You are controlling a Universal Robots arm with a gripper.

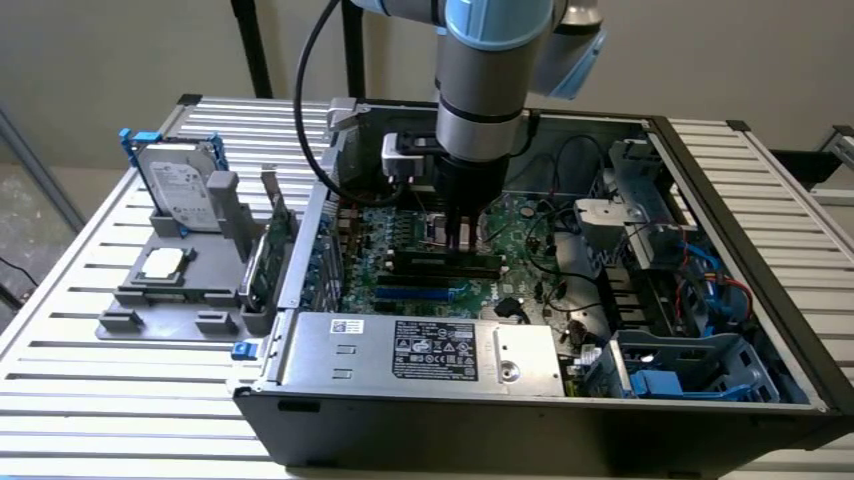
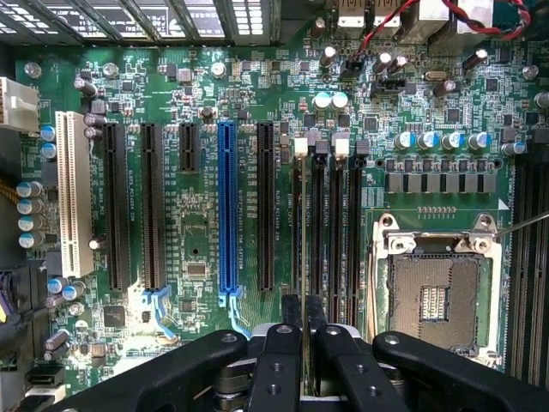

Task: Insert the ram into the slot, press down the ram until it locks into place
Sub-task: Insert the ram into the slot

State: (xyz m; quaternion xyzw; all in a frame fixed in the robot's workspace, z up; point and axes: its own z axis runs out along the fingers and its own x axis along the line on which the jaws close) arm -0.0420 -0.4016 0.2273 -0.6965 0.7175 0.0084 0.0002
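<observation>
The ram [image 1: 441, 263] is a long dark strip of chips standing on edge in a memory slot of the green motherboard [image 1: 514, 215], inside the open computer case. My gripper [image 1: 463, 240] reaches straight down onto its middle. In the wrist view my gripper [image 2: 304, 313] hangs over the first memory slot [image 2: 298, 215], the one with the white latch. The two black fingers [image 2: 283, 343] are drawn close together, and the ram's thin top edge runs between them in line with that slot. Whether the end latches have closed on the ram cannot be made out.
The CPU socket [image 2: 437, 296] lies beside the memory slots, and a blue card slot [image 2: 226, 206] lies on their other side. A power supply box [image 1: 414, 350] sits at the case's front. Cables [image 1: 587, 280] and a drive cage [image 1: 667, 370] fill the exterior view's right. A grey fixture [image 1: 174, 295] holds a hard drive [image 1: 187, 185].
</observation>
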